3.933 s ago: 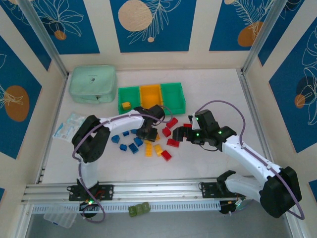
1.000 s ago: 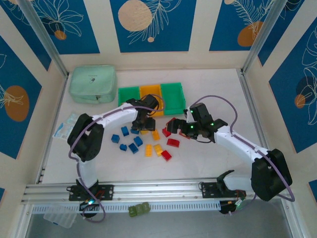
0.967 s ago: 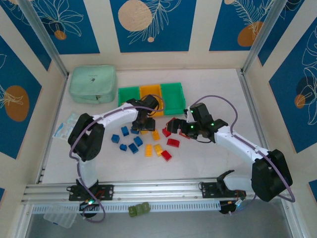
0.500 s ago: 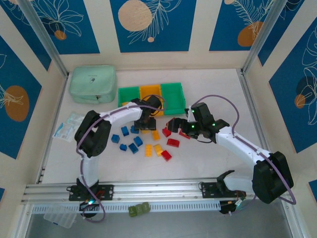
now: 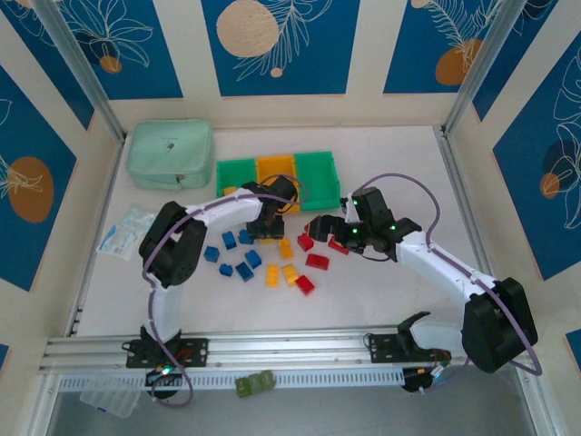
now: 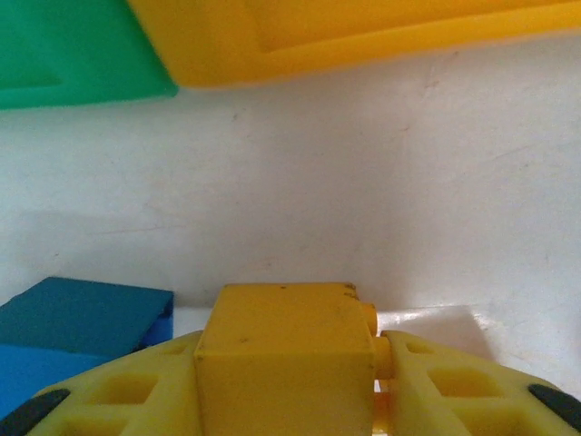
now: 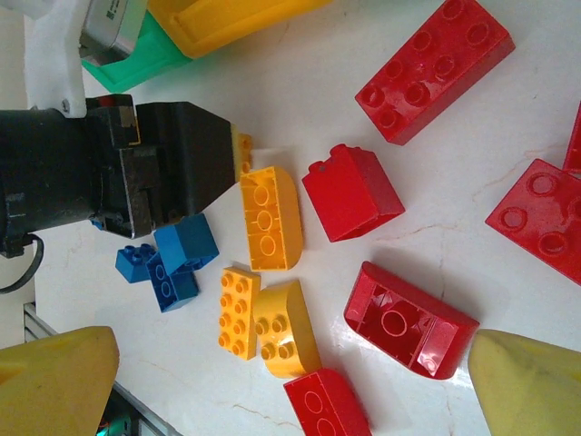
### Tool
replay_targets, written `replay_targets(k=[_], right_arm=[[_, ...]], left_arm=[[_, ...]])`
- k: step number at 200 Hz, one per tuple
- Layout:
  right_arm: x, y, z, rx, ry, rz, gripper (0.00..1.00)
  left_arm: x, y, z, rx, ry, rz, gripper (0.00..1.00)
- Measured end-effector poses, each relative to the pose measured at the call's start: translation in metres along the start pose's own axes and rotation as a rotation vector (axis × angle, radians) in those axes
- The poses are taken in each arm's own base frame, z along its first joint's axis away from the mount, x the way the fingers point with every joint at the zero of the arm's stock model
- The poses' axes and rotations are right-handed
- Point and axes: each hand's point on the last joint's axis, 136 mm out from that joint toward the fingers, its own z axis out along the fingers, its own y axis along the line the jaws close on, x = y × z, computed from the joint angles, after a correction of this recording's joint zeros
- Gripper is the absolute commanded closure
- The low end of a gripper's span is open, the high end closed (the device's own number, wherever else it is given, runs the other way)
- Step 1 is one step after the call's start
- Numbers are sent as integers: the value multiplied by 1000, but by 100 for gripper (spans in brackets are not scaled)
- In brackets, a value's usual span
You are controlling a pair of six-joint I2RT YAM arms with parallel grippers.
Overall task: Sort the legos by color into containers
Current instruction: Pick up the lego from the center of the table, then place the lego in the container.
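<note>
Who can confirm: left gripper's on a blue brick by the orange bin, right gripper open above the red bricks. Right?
Not blue: the left wrist view shows a yellow brick in the left gripper, by the orange bin. The right gripper is open above the red bricks, as said.

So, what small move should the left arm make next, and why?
Probably a short straight lift. The left end effector has its fingers against both sides of the yellow brick, which rests on the table next to a blue brick. The orange-yellow bin lies just ahead, so rising first should clear its wall.
</note>
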Motion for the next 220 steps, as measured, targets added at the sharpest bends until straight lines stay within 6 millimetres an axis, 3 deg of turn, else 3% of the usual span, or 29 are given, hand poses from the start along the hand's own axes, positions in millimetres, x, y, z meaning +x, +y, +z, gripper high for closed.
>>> replay_targets(k=[38, 92, 141, 161, 182, 206, 220], right_arm=[[-6, 7, -6, 0, -8, -19, 1], [-11, 34, -10, -31, -15, -95, 1], [-5, 50, 5, -44, 23, -129, 1], [-6, 56, 11, -49, 30, -139, 1], [-7, 60, 12, -53, 24, -144, 1], [-9, 59, 12, -44, 12, -142, 1], [-11, 59, 12, -40, 8, -137, 1]], left_arm=[[0, 10, -13, -18, -31, 1, 61], [-21, 23, -69, 21, -160, -17, 62], [-71, 61, -88, 7, -238, -101, 62], [-100, 68, -87, 5, -268, -126, 63], [-126, 69, -71, 0, -282, -135, 57], [-142, 69, -51, -23, -272, -122, 44], [-150, 69, -44, -29, -267, -117, 43]])
